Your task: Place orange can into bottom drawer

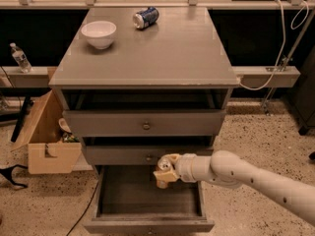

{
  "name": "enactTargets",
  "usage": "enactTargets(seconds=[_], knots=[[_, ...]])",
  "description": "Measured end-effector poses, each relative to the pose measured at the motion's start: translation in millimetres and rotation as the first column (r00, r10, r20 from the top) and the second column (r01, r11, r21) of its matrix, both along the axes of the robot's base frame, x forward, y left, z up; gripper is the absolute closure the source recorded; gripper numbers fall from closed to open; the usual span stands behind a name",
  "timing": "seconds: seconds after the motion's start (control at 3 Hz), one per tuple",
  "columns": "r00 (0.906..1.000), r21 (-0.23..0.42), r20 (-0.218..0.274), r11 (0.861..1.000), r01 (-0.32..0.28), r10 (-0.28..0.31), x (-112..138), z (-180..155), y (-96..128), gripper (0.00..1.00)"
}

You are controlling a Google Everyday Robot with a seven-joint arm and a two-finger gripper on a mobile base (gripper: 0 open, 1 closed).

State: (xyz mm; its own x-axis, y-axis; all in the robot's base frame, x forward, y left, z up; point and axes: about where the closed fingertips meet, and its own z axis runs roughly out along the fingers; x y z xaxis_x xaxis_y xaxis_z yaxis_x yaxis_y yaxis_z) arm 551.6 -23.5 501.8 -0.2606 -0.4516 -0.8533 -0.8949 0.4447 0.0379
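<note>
Closest to us, the bottom drawer (147, 226) is pulled all the way out. It is open so that something can drop in from above. Its dark floor looks bare, so there is room.

Just over the back part of that drawer is the gripper (165, 172). It comes in from the right on a long white arm (246, 178). The gripper is closed around the orange can (162, 181), so the can hangs in the air and does not touch the drawer floor yet. The can is held low, right under the front of the middle drawer (123, 155). I think that is so it will not fall far or tip when it is let go. The next move looks like a small step down, then letting go.

Above, the top drawer (108, 124) is out a little too.

Farther back, on the bench (162, 53), a white bowl (99, 34) sits upright and a blue can (145, 17) lies on its side. They are not part of this job.
</note>
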Motion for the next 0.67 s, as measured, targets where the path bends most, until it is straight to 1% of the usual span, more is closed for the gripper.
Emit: enactTargets(seconds=[0.33,0.67], knots=[[0.9995,0.002,0.012,1.000,-0.030,0.030,6.1,-55.0,-4.7,1.00],[0.9969,0.046,0.038,0.996,-0.071,0.069,8.4,-121.7,-3.1,1.00]])
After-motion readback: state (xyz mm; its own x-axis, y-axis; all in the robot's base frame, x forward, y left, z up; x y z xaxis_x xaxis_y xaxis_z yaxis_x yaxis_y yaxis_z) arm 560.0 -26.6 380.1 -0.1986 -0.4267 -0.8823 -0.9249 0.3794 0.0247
